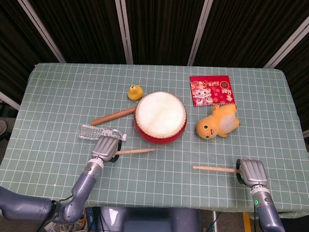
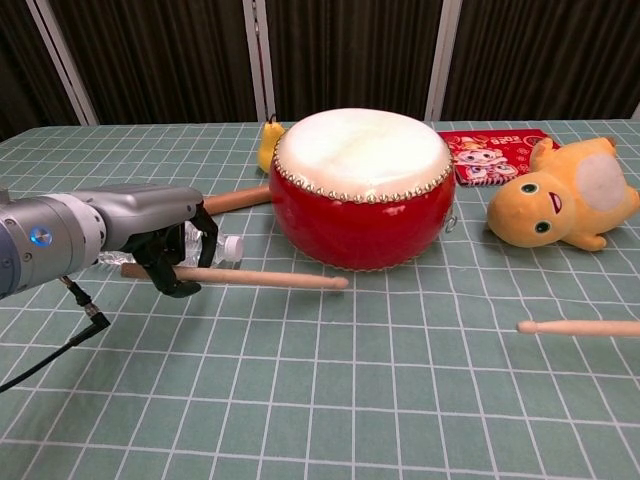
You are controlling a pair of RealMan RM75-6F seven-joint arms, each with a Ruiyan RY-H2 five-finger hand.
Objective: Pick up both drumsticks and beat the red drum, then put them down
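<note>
On the green gridded table (image 1: 53,96), centre: red drum (image 1: 160,118), upright, white skin up, untouched by either stick at this moment. Risk, as I judge it: both sticks sit low and close to the cloth, so a release that comes crooked could send one rolling; my left stick's tip lies near the drum's front wall and could knock it on the way down. Beside my left hand, the plastic bottle (image 1: 100,132) lies on its side just behind my knuckles, and a careless opening of the fingers could nudge it. My left hand (image 2: 165,245): fingers curled around the butt end of the left drumstick (image 2: 265,279), gripping it, shaft lying nearly level and pointing toward the drum's base. My right hand (image 1: 251,171): at the table's near right edge, closed about the butt of the right drumstick (image 1: 215,168), whose tip points left across bare cloth, well apart from the drum; the chest view shows only the stick. Whether either stick touches the cloth I cannot tell.
</note>
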